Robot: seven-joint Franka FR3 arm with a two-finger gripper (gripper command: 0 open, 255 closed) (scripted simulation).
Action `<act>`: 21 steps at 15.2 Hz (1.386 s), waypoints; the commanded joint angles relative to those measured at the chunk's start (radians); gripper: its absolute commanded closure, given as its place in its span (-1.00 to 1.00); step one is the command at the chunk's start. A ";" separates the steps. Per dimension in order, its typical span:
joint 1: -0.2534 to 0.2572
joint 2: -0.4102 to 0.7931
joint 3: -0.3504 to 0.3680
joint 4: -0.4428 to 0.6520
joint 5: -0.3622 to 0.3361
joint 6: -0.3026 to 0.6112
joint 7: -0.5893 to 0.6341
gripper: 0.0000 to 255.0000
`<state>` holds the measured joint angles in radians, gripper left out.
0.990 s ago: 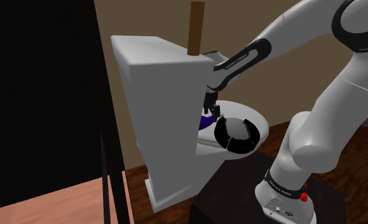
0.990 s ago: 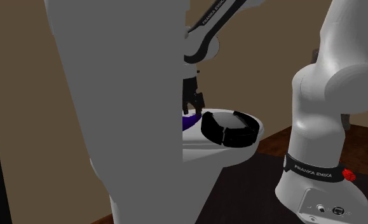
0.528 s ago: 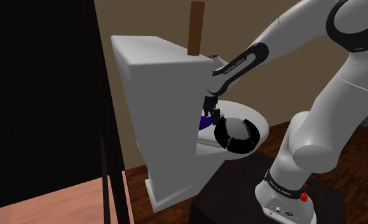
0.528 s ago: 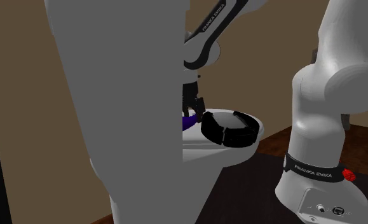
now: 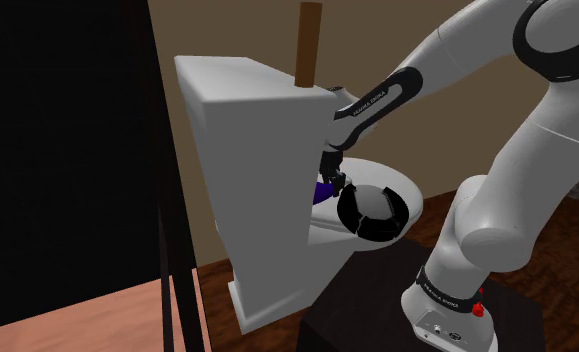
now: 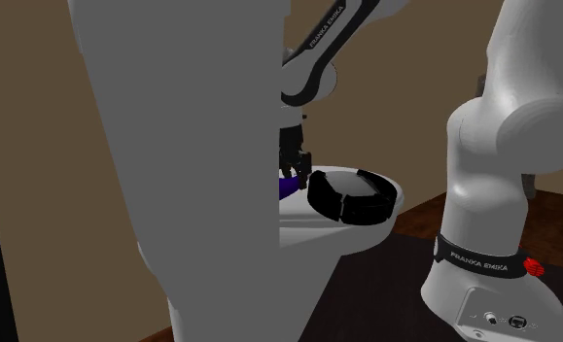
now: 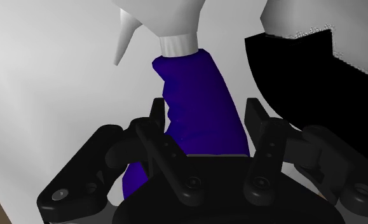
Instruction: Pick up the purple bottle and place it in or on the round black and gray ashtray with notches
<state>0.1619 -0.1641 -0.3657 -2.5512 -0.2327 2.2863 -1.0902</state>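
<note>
Claw straddles purple bottle beside ashtray.

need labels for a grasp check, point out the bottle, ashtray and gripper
bottle (image 7: 192, 89), wrist view, purple body
ashtray (image 6: 347, 206), second exterior view, black front wall
gripper (image 7: 206, 109), wrist view, midway between fingertips

Over the past second the all-black two-finger gripper has sunk lower around the purple spray bottle with a white head; the white forearm has dipped with it; most of the descent came in the first half-second.
</note>
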 commanded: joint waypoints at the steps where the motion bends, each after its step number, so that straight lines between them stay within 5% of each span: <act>1: 0.000 0.000 0.000 0.000 0.000 0.000 0.000 1.00; 5: 0.000 0.000 0.000 0.000 0.000 0.000 0.000 1.00; 21: -0.001 -0.145 0.027 0.103 -0.008 -0.246 -0.002 1.00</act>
<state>0.1613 -0.2999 -0.3401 -2.4565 -0.2400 2.0583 -1.0915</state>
